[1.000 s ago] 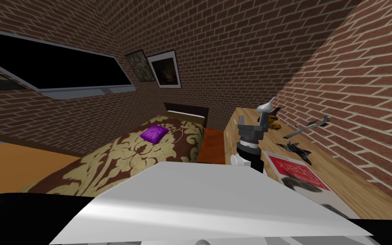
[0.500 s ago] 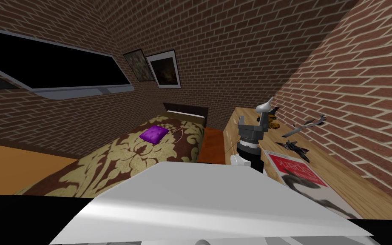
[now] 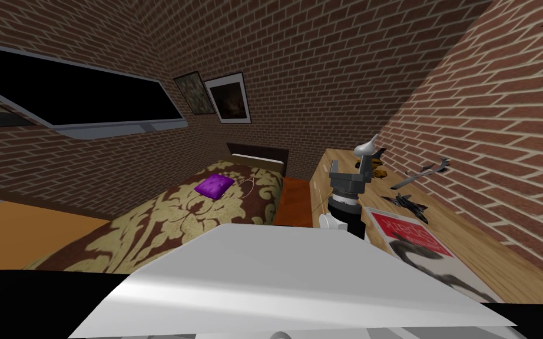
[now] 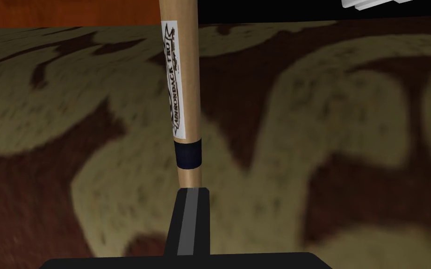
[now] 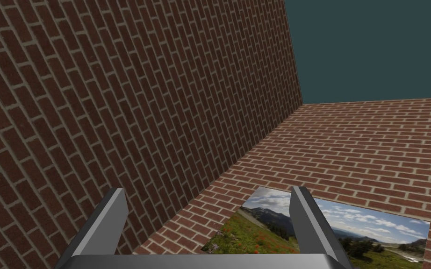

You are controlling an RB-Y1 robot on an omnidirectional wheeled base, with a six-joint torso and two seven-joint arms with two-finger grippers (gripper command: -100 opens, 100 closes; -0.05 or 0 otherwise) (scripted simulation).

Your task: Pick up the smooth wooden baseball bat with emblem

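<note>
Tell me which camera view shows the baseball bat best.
The left wrist view: the baseball bat, with its white label and dark band, rises from the shut left gripper above the bed. The head view offers the bed instead, the right wrist view the open right gripper.

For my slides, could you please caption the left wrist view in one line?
Labelled wooden baseball bat clamped at its narrow end by the left gripper, over a brown-and-tan patterned bedspread.
</note>
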